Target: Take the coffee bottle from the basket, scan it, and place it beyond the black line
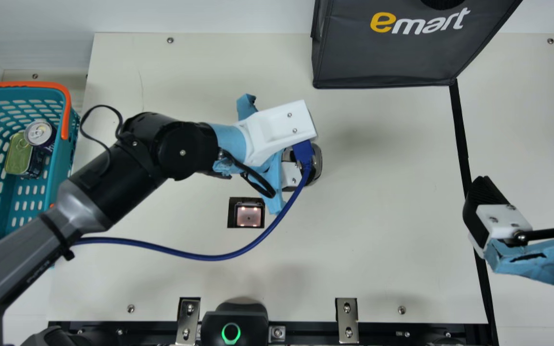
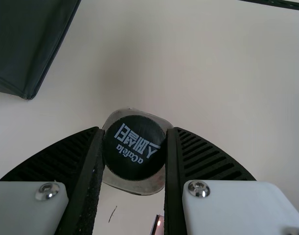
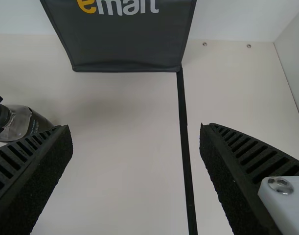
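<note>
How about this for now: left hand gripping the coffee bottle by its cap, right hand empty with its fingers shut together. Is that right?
Not quite: the right hand isn't shut. The right wrist view shows its fingers wide apart. It is empty, and the left hand grips the coffee bottle by its cap.

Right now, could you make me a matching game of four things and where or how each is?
1. Teal plastic basket with orange handle
2. Dark grey fabric bag
3. Clear bottle with black cap
4. Black two-fingered right gripper

A. Held by the black left gripper
B. Open, gripping nothing
C. Contains metal cans
D. At a black line's end

Pairs: 1-C; 2-D; 3-A; 4-B
</note>
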Tool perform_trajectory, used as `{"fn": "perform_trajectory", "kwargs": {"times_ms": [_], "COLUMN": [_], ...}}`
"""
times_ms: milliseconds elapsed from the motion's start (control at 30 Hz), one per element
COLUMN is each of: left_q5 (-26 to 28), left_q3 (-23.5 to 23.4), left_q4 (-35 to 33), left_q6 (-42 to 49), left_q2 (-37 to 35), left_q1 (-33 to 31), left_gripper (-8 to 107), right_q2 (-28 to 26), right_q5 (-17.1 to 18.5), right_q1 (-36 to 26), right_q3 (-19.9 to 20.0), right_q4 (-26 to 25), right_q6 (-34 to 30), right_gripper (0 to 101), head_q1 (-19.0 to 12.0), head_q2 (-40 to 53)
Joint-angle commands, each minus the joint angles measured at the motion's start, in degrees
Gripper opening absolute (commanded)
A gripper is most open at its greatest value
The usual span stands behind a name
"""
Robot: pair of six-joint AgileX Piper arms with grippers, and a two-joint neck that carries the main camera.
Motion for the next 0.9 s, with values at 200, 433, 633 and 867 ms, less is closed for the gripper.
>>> {"fn": "perform_trajectory", "kwargs": {"times_ms": [200, 433, 633, 867], "left_q5": [-0.5, -1.1, -1.5, -1.7], "left_q3": [-0.2, -0.4, -0.7, -1.0], "left_q4": [0.8, 1.7, 2.5, 3.4], "left_q6": [-0.6, -1.2, -2.0, -3.2], "left_q2": [0.4, 0.6, 0.6, 0.1], "left_q1": [-0.6, -1.1, -1.4, -1.5], "left_gripper": [44, 67, 87, 90], "right_q2": [0.0, 0.0, 0.0, 0.0], "right_q5": [0.0, 0.0, 0.0, 0.0], "right_q1": [0.0, 0.0, 0.0, 0.0], "right_q3": [0.0, 0.0, 0.0, 0.0], "right_q4": [0.0, 0.0, 0.0, 0.0], "right_q6": [0.0, 0.0, 0.0, 0.0], "right_gripper": [91, 91, 91, 91], "head_q1": [-1.5, -1.5, -1.5, -1.5], "head_q2": [0.1, 0.1, 0.1, 0.1]}}
